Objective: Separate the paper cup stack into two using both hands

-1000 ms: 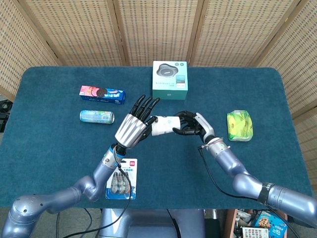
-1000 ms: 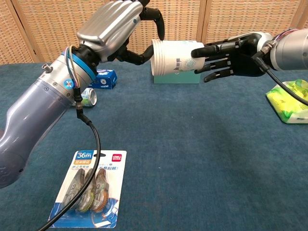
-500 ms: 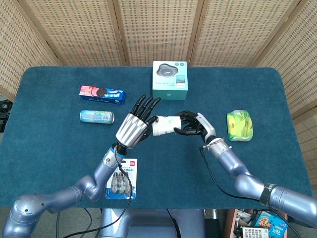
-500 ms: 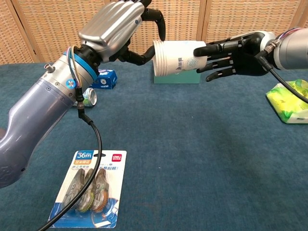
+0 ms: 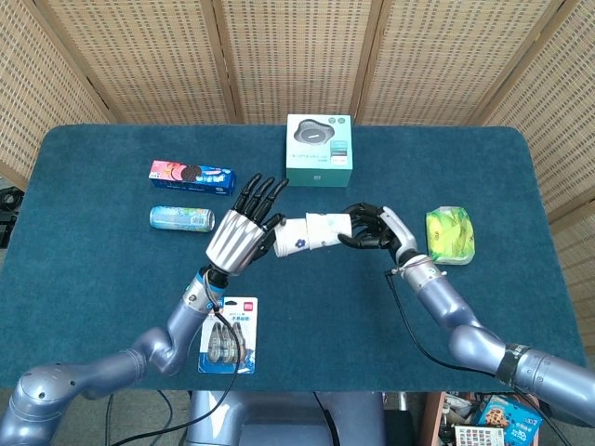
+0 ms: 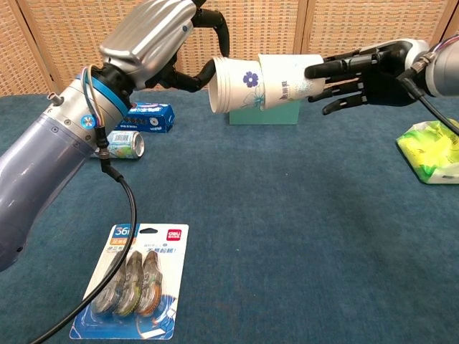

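- The main risk now is a cup slipping free: the inner cups look only partly drawn out of the outer cup [image 6: 290, 81], and a pull that is off-axis could make the two bind and crumple the thin paper walls.
- A second risk is a weak hold on the left side; the left hand [image 6: 147, 34] pinches only the rim end of the inner cups between thumb and fingertips, so friction from the nested cup could drag it out of that pinch and drop it onto the table [image 6: 301, 215].
- The right hand [image 6: 362, 69] grips the outer cup around its base end, fingers wrapped over it.
- The cup stack hangs in the air between the two hands, lying on its side, above the table and in front of the teal box [image 5: 319, 150].
- In the head view the left hand [image 5: 237, 232] touches the stack's left end and the right hand [image 5: 376, 226] its right end.
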Available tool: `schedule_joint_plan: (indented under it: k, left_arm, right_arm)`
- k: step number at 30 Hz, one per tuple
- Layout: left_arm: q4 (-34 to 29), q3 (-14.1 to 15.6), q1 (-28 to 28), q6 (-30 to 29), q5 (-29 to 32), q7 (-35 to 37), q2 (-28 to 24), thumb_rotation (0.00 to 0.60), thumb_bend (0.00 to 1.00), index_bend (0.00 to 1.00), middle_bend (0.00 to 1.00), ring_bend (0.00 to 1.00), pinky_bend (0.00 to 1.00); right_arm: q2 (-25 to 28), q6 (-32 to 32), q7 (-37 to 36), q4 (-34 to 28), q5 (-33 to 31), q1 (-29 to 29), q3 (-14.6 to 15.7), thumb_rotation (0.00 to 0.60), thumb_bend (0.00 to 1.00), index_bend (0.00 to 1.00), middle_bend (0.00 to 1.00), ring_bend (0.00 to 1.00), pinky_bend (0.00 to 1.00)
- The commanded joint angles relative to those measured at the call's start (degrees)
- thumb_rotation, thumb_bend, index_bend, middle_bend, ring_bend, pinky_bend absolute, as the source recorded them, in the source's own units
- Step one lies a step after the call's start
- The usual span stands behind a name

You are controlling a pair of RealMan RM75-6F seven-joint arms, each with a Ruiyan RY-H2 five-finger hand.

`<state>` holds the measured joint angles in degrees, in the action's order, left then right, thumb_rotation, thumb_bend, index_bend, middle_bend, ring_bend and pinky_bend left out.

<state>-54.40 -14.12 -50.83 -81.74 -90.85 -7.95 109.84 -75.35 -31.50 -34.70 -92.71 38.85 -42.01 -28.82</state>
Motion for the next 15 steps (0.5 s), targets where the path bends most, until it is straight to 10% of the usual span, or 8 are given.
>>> schedule_joint_plan:
  k: [1,15]
  left_arm:
    - [0.0,0.2,0.3,-0.2,0.0,0.4,-0.4,0.6,0.52,0.74,0.01,0.0,0.0]
    - [-3.0,2.8,7.1,-5.6,-1.0,4.0,-11.1,0.6,0.52,0.75,0.01,0.0,0.0]
  right_arm:
    - [0.4,0.0,-0.1,0.0,0.3,0.3,0.0,0.6,0.49,0.5,0.54,0.43,0.56]
    - [3.0,-1.5,1.2,2.5,3.4,2.6,0.9,0.6,0.49,0.5,0.54,0.43,0.56]
